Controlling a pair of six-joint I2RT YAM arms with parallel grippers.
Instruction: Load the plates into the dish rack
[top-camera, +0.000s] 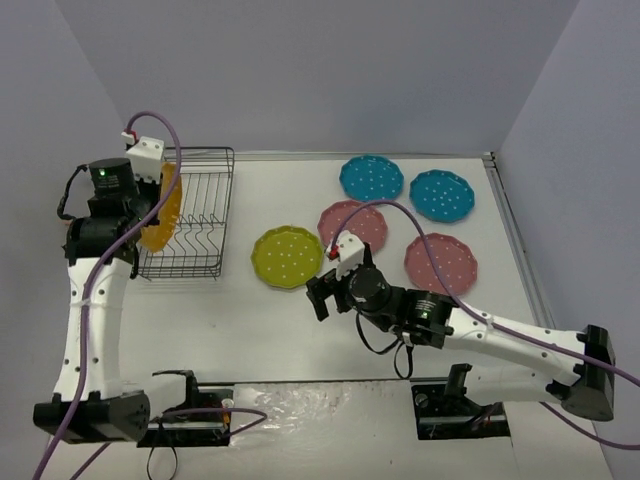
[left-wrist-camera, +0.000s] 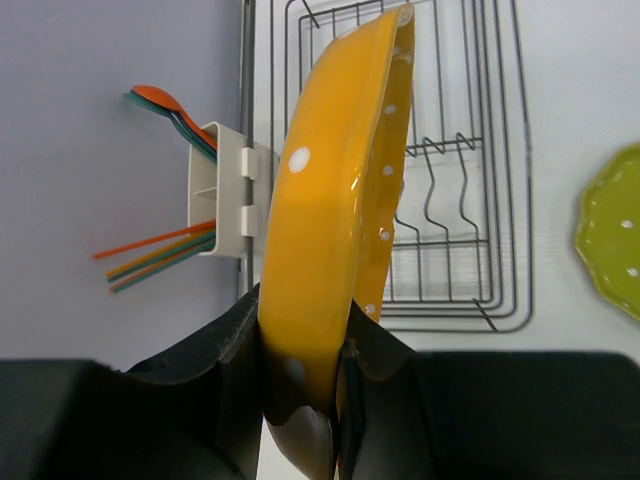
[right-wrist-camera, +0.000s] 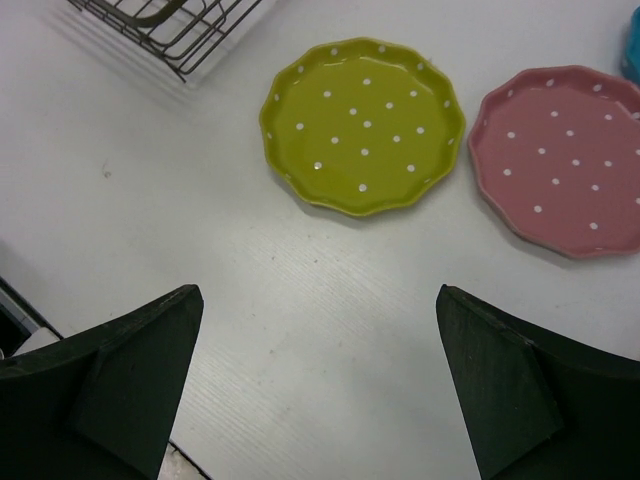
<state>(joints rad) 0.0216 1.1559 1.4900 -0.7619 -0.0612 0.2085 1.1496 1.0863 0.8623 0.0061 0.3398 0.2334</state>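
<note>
My left gripper (left-wrist-camera: 305, 345) is shut on the orange plate (left-wrist-camera: 335, 210), held on edge over the near-left end of the black wire dish rack (top-camera: 195, 215); plate (top-camera: 165, 210) and gripper (top-camera: 140, 215) also show from above. The rack (left-wrist-camera: 455, 230) holds no plates. The yellow-green plate (top-camera: 288, 256), two pink plates (top-camera: 352, 224) (top-camera: 440, 263) and two teal plates (top-camera: 371, 177) (top-camera: 442, 195) lie flat on the table. My right gripper (top-camera: 325, 292) is open and empty, just in front of the yellow-green plate (right-wrist-camera: 362, 125); a pink plate (right-wrist-camera: 565, 160) lies to its right.
A white holder (left-wrist-camera: 232, 190) with orange and teal cutlery hangs on the rack's left side. Grey walls enclose the table on the back, left and right. The table's near edge (right-wrist-camera: 30, 310) is well behind my right gripper.
</note>
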